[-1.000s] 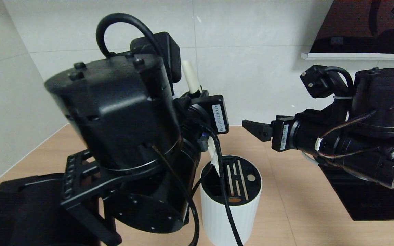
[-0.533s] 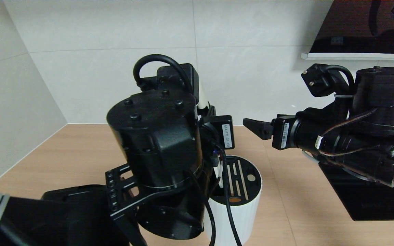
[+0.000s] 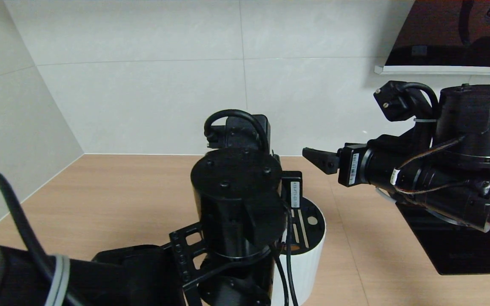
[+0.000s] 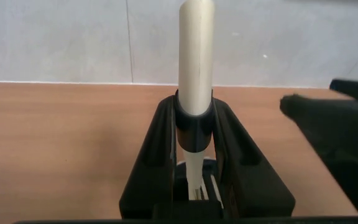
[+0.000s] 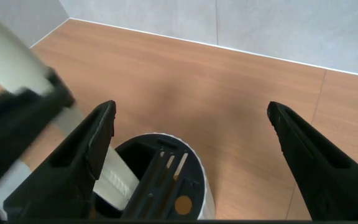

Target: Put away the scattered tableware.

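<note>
One cream-handled utensil [image 4: 196, 50] stands upright, its long axis running 12 to 6, clamped in the left fingers [image 4: 157, 146] directly above the white holder [image 3: 309, 259] on the worktop [image 3: 134, 191]. Its lower end meets the holder's open compartment at 6 o'clock. We judge a straight descent is next. The right fingers [image 5: 89, 155] hang spread wide and empty at the holder's 2 o'clock.

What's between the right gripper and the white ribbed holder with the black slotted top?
Nothing; in the head view, bare wooden counter separates right gripper from holder.
</note>
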